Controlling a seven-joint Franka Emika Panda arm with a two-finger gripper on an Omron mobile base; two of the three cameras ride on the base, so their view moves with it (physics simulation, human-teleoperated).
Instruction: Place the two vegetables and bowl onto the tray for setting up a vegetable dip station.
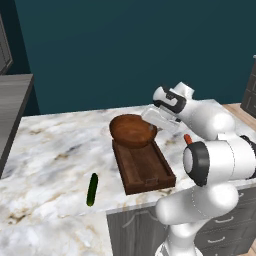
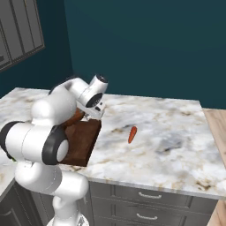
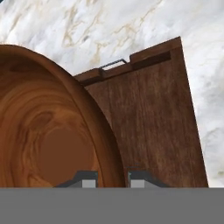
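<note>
Over the tray's [image 1: 147, 170] far end, pincer [image 3: 113, 178] clamped on tilted bowl [image 1: 132, 131] rim, tray's long axis running front-to-back

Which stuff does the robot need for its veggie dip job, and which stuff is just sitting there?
Needed for the job:
- bowl, with the gripper at its rim
- tray
- cucumber, on the counter
- carrot, on the counter

Just there:
- marble counter
- drawers under it
- grey cabinet
</note>
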